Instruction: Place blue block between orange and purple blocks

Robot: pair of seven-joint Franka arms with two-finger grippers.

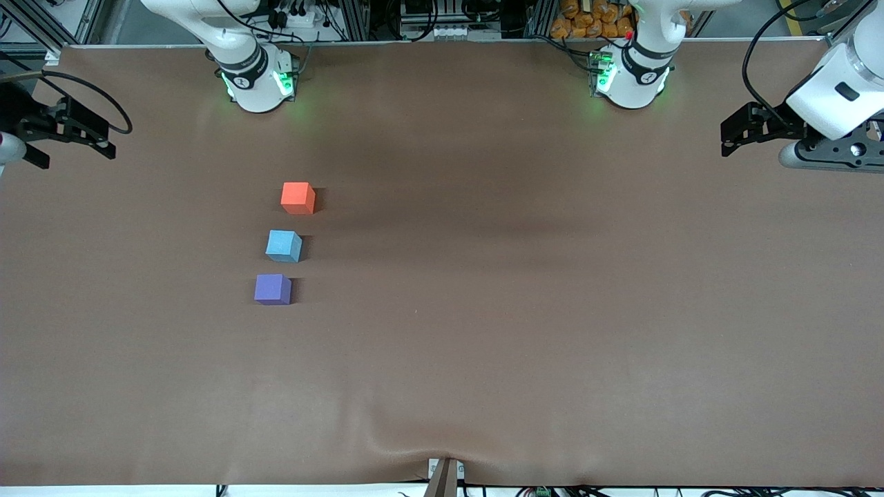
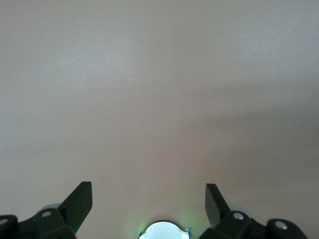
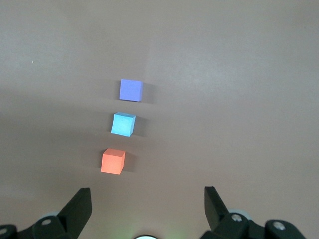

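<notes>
Three small cubes stand in a line on the brown table toward the right arm's end. The orange block [image 1: 298,197] is farthest from the front camera, the blue block [image 1: 284,246] sits in the middle, and the purple block [image 1: 273,288] is nearest. Small gaps separate them. The right wrist view shows the same line: the orange block [image 3: 113,161], the blue block [image 3: 123,124] and the purple block [image 3: 131,90]. My right gripper [image 1: 69,134] [image 3: 146,194] is open and empty, up at the table's end. My left gripper [image 1: 733,138] [image 2: 148,191] is open and empty over bare table.
The right arm's base [image 1: 257,79] and the left arm's base [image 1: 630,72] stand along the table edge farthest from the front camera. The brown mat [image 1: 525,290] has a wrinkle at its near edge [image 1: 442,452]. A clamp [image 1: 443,476] sticks up there.
</notes>
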